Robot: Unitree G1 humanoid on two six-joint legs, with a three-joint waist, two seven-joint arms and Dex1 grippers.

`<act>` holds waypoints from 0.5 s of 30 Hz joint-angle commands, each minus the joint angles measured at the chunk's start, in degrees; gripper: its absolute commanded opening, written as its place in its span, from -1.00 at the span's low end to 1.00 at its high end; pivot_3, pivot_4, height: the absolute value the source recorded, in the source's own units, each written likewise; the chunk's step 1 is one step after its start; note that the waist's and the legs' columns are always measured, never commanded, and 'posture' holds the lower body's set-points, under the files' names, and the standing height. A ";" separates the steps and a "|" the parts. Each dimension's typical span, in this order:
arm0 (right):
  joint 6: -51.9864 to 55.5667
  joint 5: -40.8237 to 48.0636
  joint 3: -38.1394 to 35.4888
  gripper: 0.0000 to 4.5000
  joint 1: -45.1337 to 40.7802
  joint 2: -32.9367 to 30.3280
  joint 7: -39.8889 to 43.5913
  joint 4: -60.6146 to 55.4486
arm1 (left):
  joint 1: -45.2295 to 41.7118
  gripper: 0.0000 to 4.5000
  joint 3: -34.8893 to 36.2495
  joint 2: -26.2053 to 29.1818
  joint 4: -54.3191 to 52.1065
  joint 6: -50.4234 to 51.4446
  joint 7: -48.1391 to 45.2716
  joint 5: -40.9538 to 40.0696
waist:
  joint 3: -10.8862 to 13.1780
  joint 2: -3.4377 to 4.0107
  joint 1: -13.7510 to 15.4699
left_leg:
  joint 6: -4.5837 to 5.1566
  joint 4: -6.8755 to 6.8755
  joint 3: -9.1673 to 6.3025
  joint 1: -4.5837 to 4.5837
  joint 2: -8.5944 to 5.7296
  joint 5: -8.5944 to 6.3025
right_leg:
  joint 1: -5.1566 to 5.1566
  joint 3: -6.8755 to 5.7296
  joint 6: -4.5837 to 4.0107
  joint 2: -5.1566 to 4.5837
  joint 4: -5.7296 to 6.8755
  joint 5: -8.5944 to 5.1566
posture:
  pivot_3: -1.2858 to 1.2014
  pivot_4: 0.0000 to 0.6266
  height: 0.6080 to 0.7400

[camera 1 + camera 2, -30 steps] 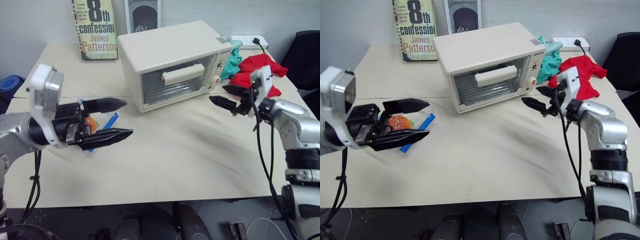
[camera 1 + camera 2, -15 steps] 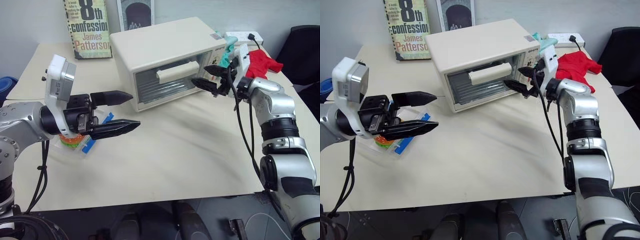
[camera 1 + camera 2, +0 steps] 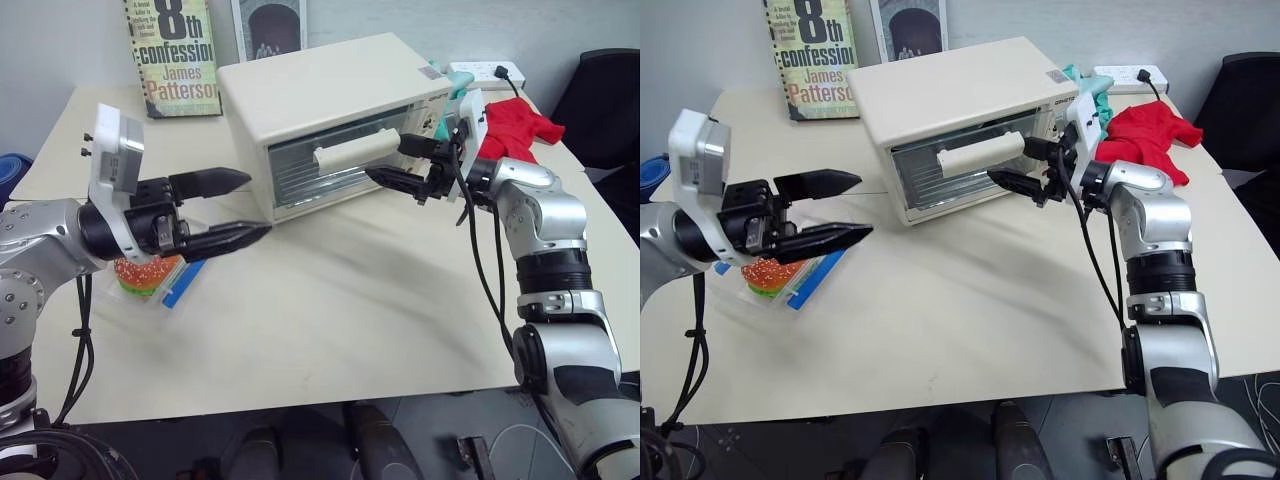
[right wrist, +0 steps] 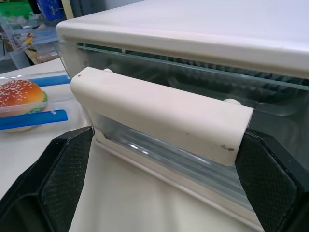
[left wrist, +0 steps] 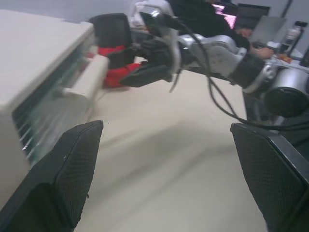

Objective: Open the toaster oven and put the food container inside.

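Item one, the bench (image 3: pixel 330 300): I see a wide bare stretch across its middle and near edge, open for moving. Item two, the toaster oven (image 3: pixel 330 110): it sits toward the far edge, door shut, long axis running across the bench, glass front angled toward my right side, bar handle (image 4: pixel 159 113) lying level. Item three, the food container (image 3: pixel 780 282): near the bench's left edge, on the surface, with a sesame-bun burger inside. My right pincer (image 3: pixel 400 165) hangs just beside the handle's end, fingers spread wide, empty. My left pincer (image 3: pixel 240 208) hovers open above the bench between container and oven, gripping nothing.
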 commanded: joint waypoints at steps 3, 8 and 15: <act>4.05 5.84 -2.26 0.99 5.61 -0.05 -0.68 -14.87 | -5.26 1.00 -2.37 -1.85 3.40 -3.34 0.63 6.12 | 0.00 0.01 -0.03 | 0.00 0.00 0.02 -0.01 -0.01 0.00 | 0.00 0.01 0.00 -0.01 0.04 0.00 | 0.03 -0.52 1.00; 7.30 8.97 -3.33 1.00 13.67 -0.35 -2.21 -24.39 | -10.04 0.73 -9.72 -3.53 10.04 -8.49 -3.29 16.20 | 0.00 0.01 0.12 | 0.00 0.00 0.00 0.02 -0.01 0.00 | -0.01 0.00 0.01 0.02 0.03 0.00 | 0.03 -0.52 1.00; 9.43 11.05 -3.33 1.00 19.20 -0.04 -4.57 -30.13 | -17.33 -0.21 -14.09 -8.40 17.52 -12.56 -6.34 23.32 | 0.00 0.00 0.23 | 0.02 0.09 0.01 0.02 -0.02 0.02 | -0.01 0.02 0.01 0.04 0.03 0.00 | 0.03 -0.52 1.00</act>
